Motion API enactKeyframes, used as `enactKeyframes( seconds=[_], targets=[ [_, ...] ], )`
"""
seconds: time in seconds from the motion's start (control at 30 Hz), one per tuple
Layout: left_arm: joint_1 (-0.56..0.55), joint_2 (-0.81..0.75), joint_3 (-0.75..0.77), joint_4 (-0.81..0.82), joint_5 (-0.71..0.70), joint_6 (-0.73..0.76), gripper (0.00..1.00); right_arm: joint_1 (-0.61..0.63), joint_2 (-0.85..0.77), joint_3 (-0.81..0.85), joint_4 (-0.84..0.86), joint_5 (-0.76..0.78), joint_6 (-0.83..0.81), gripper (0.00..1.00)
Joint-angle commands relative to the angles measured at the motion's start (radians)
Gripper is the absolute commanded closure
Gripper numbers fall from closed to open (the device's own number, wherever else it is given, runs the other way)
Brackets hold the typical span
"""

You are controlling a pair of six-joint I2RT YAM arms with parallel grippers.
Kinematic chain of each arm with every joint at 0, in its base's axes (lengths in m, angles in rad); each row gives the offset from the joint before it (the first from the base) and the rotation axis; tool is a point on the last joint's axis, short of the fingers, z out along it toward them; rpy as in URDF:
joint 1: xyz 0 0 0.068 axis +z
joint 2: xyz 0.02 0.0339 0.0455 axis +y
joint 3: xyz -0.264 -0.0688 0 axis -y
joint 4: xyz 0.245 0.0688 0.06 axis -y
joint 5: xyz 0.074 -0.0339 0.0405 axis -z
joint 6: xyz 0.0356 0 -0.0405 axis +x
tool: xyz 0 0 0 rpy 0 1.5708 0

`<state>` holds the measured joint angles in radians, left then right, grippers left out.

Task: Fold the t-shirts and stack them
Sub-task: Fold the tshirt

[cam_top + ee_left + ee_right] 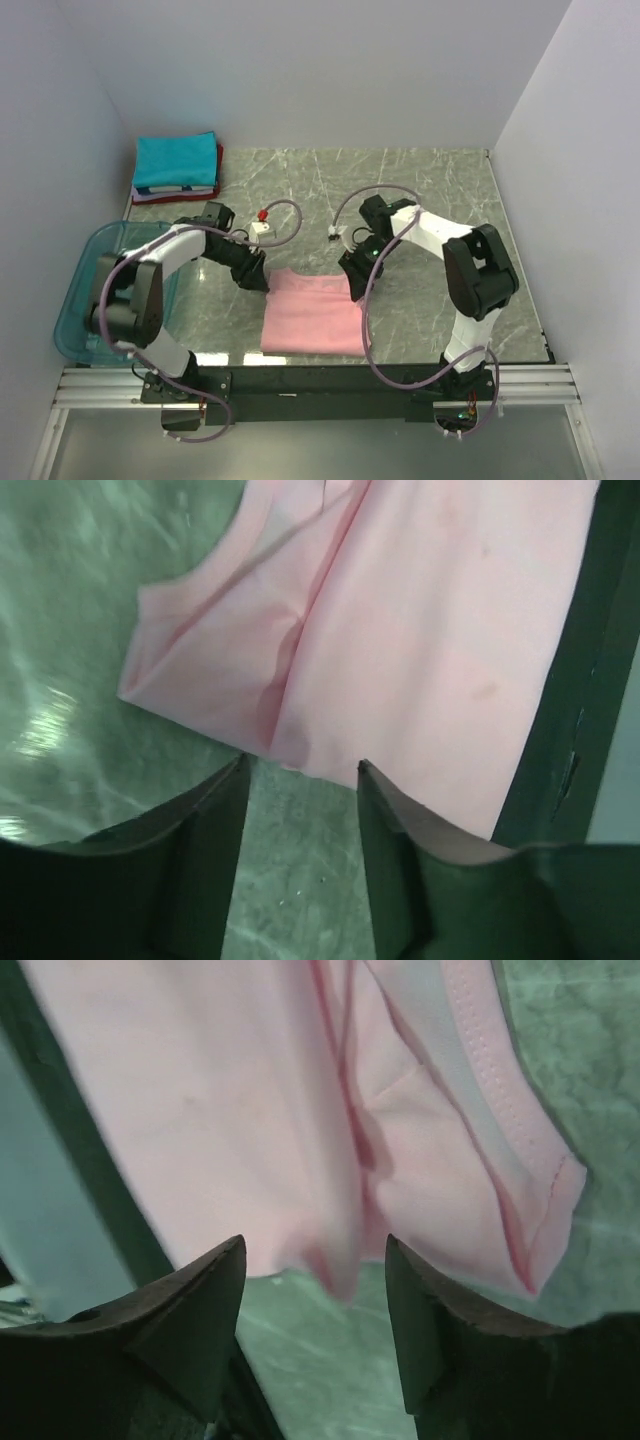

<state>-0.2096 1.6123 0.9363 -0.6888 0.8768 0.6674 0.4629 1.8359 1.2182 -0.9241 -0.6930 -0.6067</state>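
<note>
T-shirt (313,312), pink, lies folded flat on table (430,190), lower centre of frame — left jaws and right jaws both parted, empty, just at its upper corners. Folded teal t-shirt (177,160) tops pile, upper left of frame.

Green marble-pattern counter (430,190), glossy, faint glare patches. Plain white walls box it in: back wall (320,70), left wall (50,150), right wall (590,180). Aluminium rail (540,385) runs along the near edge. Translucent blue bin (68,310) sits at the counter's left edge. Light is even and diffuse.
</note>
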Motion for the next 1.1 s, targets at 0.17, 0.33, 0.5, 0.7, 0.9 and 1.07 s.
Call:
enactKeyframes(
  seconds=[0.17, 0.33, 0.5, 0.7, 0.9, 1.07],
  targets=[
    [-0.185, -0.226, 0.022, 0.127, -0.04, 0.057, 0.48, -0.127, -0.029, 0.171, 0.014, -0.278, 0.256, 0.46],
    [-0.329, -0.14, 0.05, 0.213, -0.122, 0.057, 0.51, -0.138, 0.085, 0.225, 0.184, -0.344, 0.502, 0.68],
    [-0.415, -0.022, 0.088, 0.245, -0.157, 0.061, 0.52, -0.141, 0.111, 0.187, 0.315, -0.332, 0.604, 0.76],
    [-0.468, 0.07, 0.107, 0.275, -0.196, 0.055, 0.51, -0.142, 0.131, 0.175, 0.344, -0.349, 0.648, 0.78],
    [-0.479, 0.106, 0.113, 0.313, -0.217, 0.04, 0.49, -0.141, 0.135, 0.15, 0.346, -0.35, 0.63, 0.78],
    [-0.481, 0.126, 0.124, 0.327, -0.217, 0.029, 0.45, -0.139, 0.143, 0.142, 0.343, -0.355, 0.616, 0.79]
  ],
)
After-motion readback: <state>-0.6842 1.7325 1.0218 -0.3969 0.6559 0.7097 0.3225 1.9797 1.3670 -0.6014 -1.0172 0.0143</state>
